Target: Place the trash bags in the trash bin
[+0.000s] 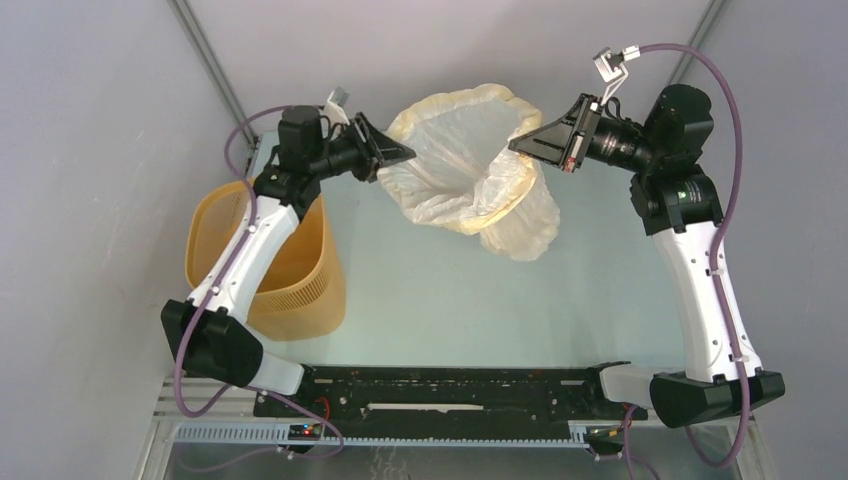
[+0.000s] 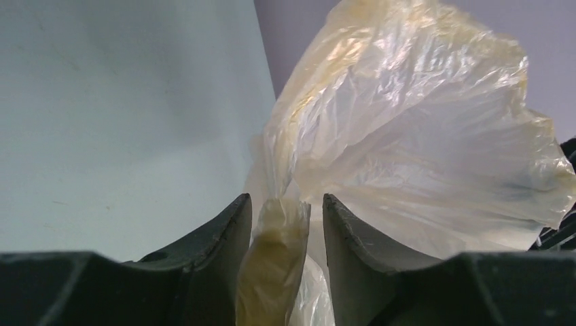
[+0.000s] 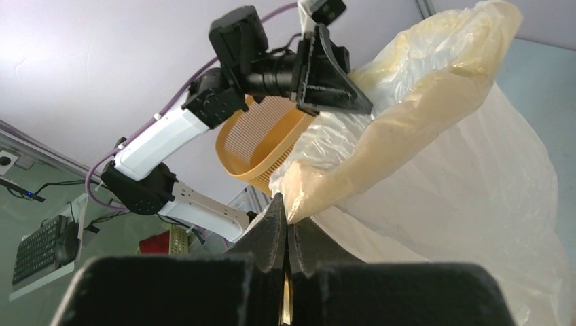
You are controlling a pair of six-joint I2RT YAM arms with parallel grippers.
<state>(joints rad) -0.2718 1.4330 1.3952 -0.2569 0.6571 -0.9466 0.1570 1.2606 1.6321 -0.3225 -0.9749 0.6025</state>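
The trash bag (image 1: 460,170), thin cream-white film with a yellowish rim, hangs open above the far middle of the table between both grippers. My right gripper (image 1: 512,146) is shut on its rim at the right; the right wrist view shows the jaws pinched together (image 3: 286,207) on the yellowish rim (image 3: 380,156). My left gripper (image 1: 408,154) is at the bag's left edge. In the left wrist view its jaws (image 2: 286,198) stand apart around a bunched piece of rim (image 2: 275,258), with a gap beside it. The orange-yellow trash bin (image 1: 300,280) stands at the left, partly behind the left arm.
The pale green table (image 1: 430,300) lies under the bag. Grey walls stand close on the left, right and back. A black rail (image 1: 440,395) with the arm bases runs along the near edge. The left arm leans over the bin's mouth.
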